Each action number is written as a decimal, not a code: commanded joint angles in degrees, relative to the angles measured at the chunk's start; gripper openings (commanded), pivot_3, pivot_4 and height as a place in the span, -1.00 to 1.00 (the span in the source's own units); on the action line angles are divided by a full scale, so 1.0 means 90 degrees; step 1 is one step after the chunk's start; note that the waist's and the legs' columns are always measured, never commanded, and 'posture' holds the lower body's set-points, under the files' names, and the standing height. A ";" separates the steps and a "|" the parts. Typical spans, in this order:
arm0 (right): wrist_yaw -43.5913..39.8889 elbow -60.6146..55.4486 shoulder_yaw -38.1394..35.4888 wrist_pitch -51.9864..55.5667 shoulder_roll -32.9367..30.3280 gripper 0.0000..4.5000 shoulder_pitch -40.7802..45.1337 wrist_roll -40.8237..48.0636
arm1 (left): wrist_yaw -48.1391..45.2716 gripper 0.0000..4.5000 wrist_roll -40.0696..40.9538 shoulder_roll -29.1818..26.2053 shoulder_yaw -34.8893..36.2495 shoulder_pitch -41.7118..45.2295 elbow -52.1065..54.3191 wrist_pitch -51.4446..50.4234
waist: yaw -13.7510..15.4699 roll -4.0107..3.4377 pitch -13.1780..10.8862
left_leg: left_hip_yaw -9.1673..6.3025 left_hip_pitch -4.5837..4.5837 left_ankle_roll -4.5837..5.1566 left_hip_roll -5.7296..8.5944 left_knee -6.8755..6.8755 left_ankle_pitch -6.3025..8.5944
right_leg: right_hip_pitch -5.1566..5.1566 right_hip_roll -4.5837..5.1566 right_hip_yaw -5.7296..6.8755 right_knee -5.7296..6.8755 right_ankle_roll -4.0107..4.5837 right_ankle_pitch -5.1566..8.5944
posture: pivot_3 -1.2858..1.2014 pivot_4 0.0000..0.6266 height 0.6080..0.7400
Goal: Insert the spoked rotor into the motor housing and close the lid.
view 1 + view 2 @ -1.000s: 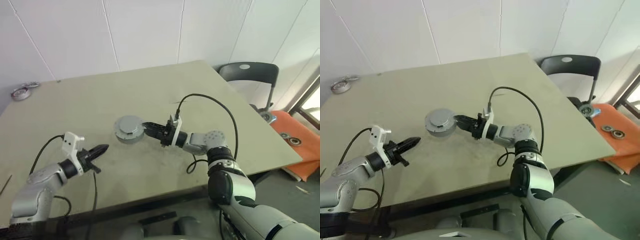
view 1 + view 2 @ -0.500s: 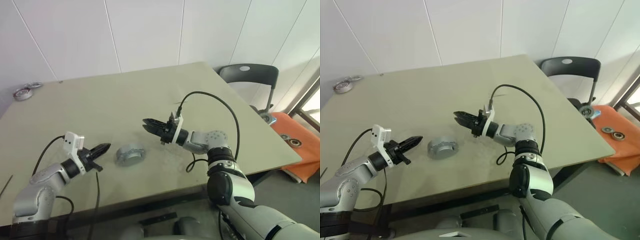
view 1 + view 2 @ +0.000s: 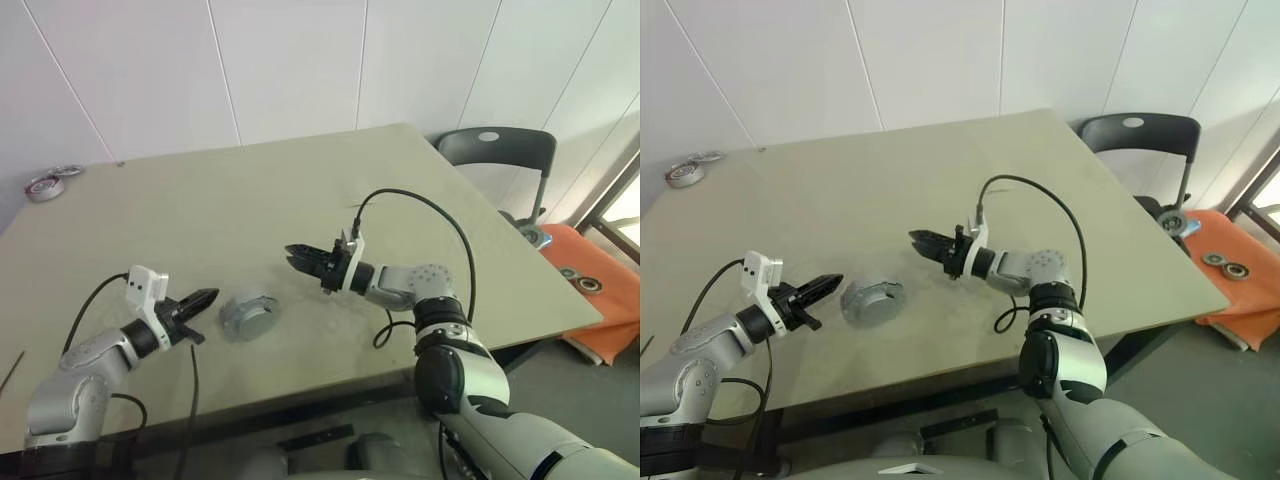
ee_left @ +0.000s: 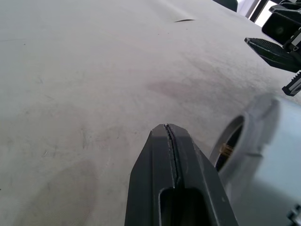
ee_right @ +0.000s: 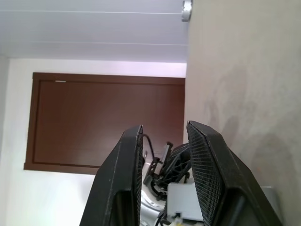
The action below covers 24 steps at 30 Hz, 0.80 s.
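The motor housing, a squat grey round part, lies tipped on its edge on the table, just right of my left gripper. That gripper is shut and empty, its tip a short way from the housing. In the left wrist view the housing shows a round opening with a glint of copper inside. My right gripper hovers over the table's middle, pointing left, open with nothing between its fingers. The spoked rotor is hidden or out of view.
Round metal parts lie at the table's far left corner. A black cable loops over my right forearm. A dark chair stands past the table's right edge, beside an orange mat with small parts.
My right gripper has let go of the grey housing it held at the table's middle. The housing now lies lower left by my left gripper, tipped on its edge. The left arm kept still.
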<state>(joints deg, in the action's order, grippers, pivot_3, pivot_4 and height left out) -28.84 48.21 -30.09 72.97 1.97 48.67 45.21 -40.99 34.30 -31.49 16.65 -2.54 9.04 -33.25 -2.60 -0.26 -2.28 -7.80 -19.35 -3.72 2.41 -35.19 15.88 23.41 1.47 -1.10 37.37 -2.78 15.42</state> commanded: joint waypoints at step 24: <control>-0.3956 -0.1485 0.4925 -0.1149 -0.1459 -0.99 -0.0051 -0.1594 | -0.0287 -1.00 0.0079 -0.0454 0.0243 -0.0256 0.0156 -0.0060 | 0.0001 0.0004 0.0000 | -0.0011 0.0001 0.0003 -0.0002 -0.0005 0.0002 | 0.0001 0.0002 0.0003 -0.0002 -0.0003 -0.0003 | 0.03 -1.00 1.00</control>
<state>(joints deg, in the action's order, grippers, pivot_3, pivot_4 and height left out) -63.56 33.93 13.85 64.06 -12.42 45.74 31.51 -43.66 35.19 -35.29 18.38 -5.13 9.54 -34.65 -2.59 -0.23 -2.28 -7.92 -19.35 -3.69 2.39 -35.24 15.90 23.44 1.48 -1.07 37.36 -2.81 15.39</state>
